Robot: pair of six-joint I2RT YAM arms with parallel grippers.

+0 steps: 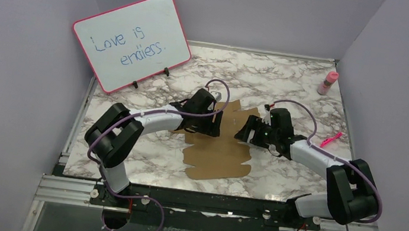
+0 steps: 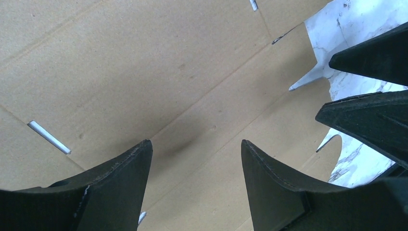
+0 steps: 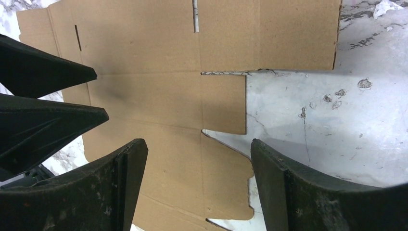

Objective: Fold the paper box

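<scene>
Paper box (image 3: 144, 96): slits (image 3: 77, 37) in wrist views only

matt brown cardboard paper box (image 3: 159, 96); glossy marble table (image 1: 289, 91)

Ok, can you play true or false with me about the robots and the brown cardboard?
1. The paper box lies flat and unfolded on the table. True.
2. The left gripper is squeezing the paper box. False: its jaws stand open over it and grip nothing.
3. The right gripper is open. True.
4. The pink bottle stands on the paper box. False: it stands apart from it, at the table's far right corner.
5. The whiteboard is blank. False: it says "Love is endless."
</scene>
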